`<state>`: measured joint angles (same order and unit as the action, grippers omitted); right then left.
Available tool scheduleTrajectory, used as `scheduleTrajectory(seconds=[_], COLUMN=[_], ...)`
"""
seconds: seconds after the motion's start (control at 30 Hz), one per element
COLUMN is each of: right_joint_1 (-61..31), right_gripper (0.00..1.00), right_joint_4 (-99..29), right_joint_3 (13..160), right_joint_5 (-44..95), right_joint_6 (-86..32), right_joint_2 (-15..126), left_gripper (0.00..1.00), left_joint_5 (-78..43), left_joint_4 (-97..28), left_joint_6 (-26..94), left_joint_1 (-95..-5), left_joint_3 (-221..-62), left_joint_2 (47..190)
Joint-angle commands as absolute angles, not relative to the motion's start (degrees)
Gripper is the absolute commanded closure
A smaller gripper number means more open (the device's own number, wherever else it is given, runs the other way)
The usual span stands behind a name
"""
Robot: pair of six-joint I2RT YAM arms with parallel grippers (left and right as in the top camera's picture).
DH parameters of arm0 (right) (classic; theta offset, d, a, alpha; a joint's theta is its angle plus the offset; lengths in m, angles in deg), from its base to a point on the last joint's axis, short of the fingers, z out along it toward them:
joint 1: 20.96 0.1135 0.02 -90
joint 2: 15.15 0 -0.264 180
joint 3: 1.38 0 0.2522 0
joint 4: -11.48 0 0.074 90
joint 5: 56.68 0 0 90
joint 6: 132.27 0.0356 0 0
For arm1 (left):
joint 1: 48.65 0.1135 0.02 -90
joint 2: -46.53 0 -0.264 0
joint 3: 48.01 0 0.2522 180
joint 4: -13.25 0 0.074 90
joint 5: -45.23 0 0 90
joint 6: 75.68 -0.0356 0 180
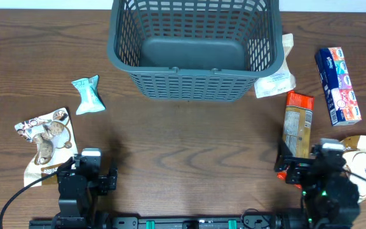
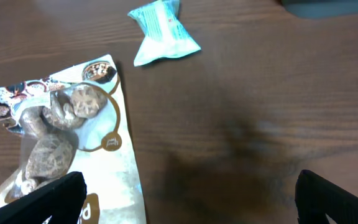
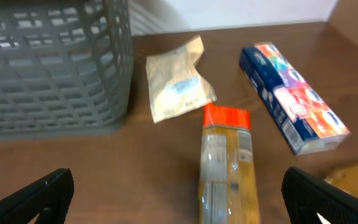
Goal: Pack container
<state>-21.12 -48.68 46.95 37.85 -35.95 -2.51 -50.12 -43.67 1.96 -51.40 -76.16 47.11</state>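
Overhead: basket (image 1: 189, 86) sits at 12 o'clock on the surface (image 1: 189, 146), far rim cut off. Looks stiff and light, so you'd grab the thick rim. Left wrist: your left hand (image 2: 188, 205) is spread, empty. Right wrist: right hand (image 3: 182, 199) is spread too, and only one basket wall shows, at 10 o'clock.

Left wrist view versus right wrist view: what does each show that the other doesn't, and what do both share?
Left wrist only: a white snack bag printed with brown lumps, and a teal packet beyond it. Right wrist only: the grey container, its lattice wall, a beige sachet, an orange-topped pack, a blue box. Both: the brown wooden table, and the view's own gripper, open and empty. A dark corner in the left view might be the container; unclear.
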Motion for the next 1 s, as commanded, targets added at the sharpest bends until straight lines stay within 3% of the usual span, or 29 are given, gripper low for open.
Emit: scheduleTrajectory(seconds=[0.0, 0.37, 0.47, 0.63, 0.97], right_joint_1=[-21.7, -21.7, -21.7, -22.5, -27.7], right_gripper=[0.01, 0.01, 0.01, 0.01, 0.01], right_joint_4=[-53.0, -71.8, -71.0, -66.7, -55.5], right_joint_3=[53.6, 74.3, 75.1, 74.9, 74.7], right_joint_5=[37.7, 37.3, 36.1, 47.1, 46.6], right_joint_6=[-31.6, -35.6, -37.2, -35.8, -35.7], right_joint_2=[4.0, 30.7, 36.2, 43.7, 55.9], left_gripper=[0.01, 0.01, 0.01, 0.01, 0.01], left_joint_5=[-50.6, -50.6, -50.6, -50.0, -49.9], left_joint_4=[-43.5, -43.5, -43.5, -43.7, -43.7], left_joint_6=[1.0, 1.1, 1.1, 1.1, 1.3], left_joint_1=[-51.6, -51.6, -51.6, -51.6, -51.6], left_joint_3=[-76.6, -76.6, -76.6, -76.5, -76.5], left_joint_2=[46.8, 46.8, 46.8, 46.8, 46.8])
